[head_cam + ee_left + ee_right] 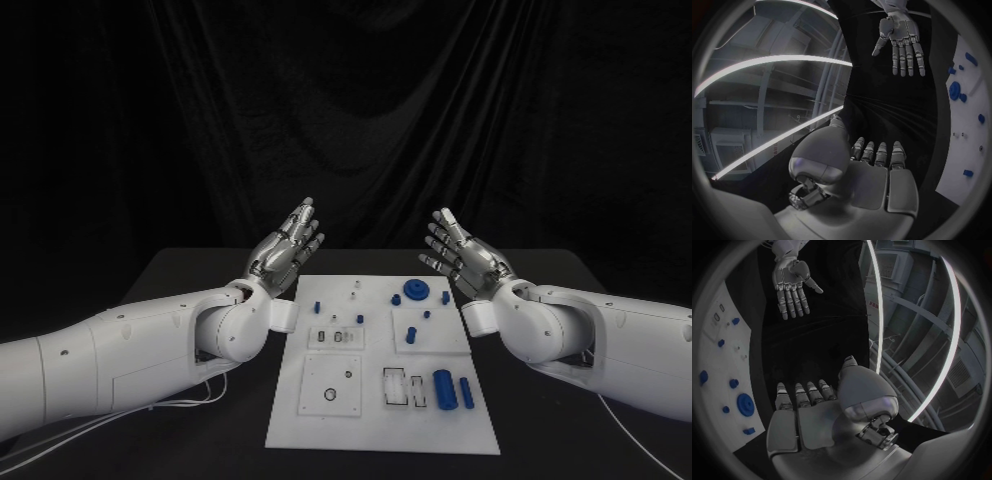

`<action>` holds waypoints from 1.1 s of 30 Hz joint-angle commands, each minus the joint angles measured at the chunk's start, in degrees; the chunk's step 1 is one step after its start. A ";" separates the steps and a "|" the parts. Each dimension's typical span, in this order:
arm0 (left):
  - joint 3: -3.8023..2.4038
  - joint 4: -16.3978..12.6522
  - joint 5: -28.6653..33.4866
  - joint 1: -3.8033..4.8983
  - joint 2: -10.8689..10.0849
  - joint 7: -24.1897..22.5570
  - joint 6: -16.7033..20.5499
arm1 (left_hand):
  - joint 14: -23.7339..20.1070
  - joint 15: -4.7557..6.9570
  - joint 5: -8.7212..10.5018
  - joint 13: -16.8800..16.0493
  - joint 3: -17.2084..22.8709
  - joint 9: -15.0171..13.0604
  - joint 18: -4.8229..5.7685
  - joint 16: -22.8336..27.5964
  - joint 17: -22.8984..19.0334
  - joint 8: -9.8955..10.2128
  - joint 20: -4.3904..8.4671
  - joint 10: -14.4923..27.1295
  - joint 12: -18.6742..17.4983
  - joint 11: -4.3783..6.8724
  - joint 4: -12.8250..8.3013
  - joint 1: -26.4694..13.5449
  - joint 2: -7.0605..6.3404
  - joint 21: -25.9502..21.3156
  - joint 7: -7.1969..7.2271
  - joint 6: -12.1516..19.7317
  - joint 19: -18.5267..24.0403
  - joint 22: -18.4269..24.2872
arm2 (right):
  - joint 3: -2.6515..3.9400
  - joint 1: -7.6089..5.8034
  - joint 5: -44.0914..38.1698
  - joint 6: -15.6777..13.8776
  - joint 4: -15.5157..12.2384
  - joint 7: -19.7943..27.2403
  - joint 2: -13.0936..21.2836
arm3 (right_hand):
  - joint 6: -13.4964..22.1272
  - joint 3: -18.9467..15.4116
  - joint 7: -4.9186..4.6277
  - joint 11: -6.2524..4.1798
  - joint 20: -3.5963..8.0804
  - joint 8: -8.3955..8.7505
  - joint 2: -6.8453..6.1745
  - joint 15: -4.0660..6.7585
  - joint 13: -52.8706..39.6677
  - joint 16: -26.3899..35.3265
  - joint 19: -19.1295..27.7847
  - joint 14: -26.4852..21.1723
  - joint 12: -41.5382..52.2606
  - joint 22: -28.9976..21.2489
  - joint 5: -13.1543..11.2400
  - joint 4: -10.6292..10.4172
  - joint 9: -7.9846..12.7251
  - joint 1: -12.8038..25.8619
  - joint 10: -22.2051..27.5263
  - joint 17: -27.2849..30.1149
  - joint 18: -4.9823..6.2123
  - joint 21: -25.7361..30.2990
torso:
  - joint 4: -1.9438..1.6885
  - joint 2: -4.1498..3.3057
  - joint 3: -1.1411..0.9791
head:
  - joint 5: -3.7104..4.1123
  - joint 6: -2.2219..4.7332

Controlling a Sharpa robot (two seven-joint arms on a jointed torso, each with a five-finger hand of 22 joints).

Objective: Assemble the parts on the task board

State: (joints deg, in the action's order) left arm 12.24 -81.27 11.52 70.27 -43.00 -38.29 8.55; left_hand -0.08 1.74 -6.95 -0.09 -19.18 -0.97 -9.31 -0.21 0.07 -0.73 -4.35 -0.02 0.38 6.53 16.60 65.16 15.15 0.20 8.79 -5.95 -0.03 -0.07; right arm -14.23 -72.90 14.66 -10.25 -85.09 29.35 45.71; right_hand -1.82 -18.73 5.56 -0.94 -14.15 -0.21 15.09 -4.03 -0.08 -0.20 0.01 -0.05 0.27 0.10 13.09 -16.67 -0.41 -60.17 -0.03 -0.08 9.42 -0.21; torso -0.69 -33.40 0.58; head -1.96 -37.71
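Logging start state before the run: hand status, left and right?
Left hand: open, holding nothing, raised above the table beside the task board.
Right hand: open, holding nothing, raised likewise.

Both arms reach forward, the left hand (284,247) and right hand (464,253) raised, fingers straight, holding nothing.

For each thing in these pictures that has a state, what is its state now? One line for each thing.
left hand: open, raised above the table, holds nothing.
right hand: open, raised, fingers apart, holds nothing.
task board: flat on the table, between the hands, untouched.
blue gear-like part: on the board's far end.
two blue cylinders: lying side by side near the board's right edge.
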 commanded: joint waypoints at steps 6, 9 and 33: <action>-0.09 0.11 -1.07 -0.23 -0.03 -5.75 -3.71 | 0.08 0.57 -2.50 0.09 0.50 -0.04 -0.93 0.21 -0.07 -0.25 -0.38 0.02 -0.38 -1.18 0.00 1.39 0.32 -0.20 -0.04 -0.24 0.03 0.07 | 0.05 0.18 -1.64 5.26 0.48 -1.22 0.24 | -1.28 0.26 -1.32 3.17 -1.80 -0.48 -0.44 -3.53 0.08 0.20 -1.26 0.05 -0.27 0.66 0.82 0.16 -0.27 -0.97 0.03 0.08 1.05 -0.80 | 0.16 -0.11 -0.02 | -0.26 -0.88; -0.09 0.13 -2.67 -0.48 -0.45 -5.69 -3.43 | 0.08 -0.93 -6.45 0.09 1.23 -0.07 -0.92 0.21 -0.07 -0.29 -1.34 0.02 -0.38 -4.44 0.05 3.41 0.65 -0.20 -1.51 -0.46 0.03 0.07 | 0.05 0.18 -3.58 5.53 0.64 -1.44 0.53 | -3.19 1.20 -2.82 6.50 -2.32 -1.02 -0.93 -5.94 -0.23 -0.21 -4.57 0.24 0.36 1.93 4.41 1.23 -0.66 -4.04 -0.18 -0.16 1.01 -3.04 | 0.18 -0.18 -0.10 | -0.18 -1.07; -0.09 -2.42 -20.25 -0.61 -10.51 -11.21 3.04 | 21.39 -12.04 -17.23 -2.30 1.47 -1.00 -0.84 -21.13 4.24 -1.39 -11.81 -7.32 11.22 -12.59 0.06 14.92 -0.32 15.50 -6.33 -8.32 -25.39 -7.32 | 0.06 -12.09 -66.37 -5.35 1.40 -16.97 2.58 | -39.80 10.59 -12.77 8.76 5.57 -13.31 -6.63 1.58 -3.44 -62.79 -74.03 70.00 30.68 60.14 3.92 16.86 -3.75 -26.90 -37.14 -18.42 -3.41 -76.03 | -2.37 -8.36 -0.06 | -0.27 -5.41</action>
State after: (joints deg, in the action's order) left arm 12.21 -83.16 -5.51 69.57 -53.45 -38.73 9.39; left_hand 21.34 -10.39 -24.31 -2.32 -17.37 -1.92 -9.30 -21.07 4.26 -1.84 -15.79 -7.06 11.48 -6.03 16.68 79.71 14.77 15.66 2.46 -13.96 -25.43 -7.42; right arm -14.21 -84.67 -29.61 -11.40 -83.42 20.51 48.19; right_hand -41.92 -8.14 -7.20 7.75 -8.50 -13.67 8.74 -2.35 -3.56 -63.45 -74.35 70.51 30.98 60.76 16.39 0.12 -4.29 -86.85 -37.40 -19.75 6.15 -76.41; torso -2.42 -40.02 0.32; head -2.28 -43.05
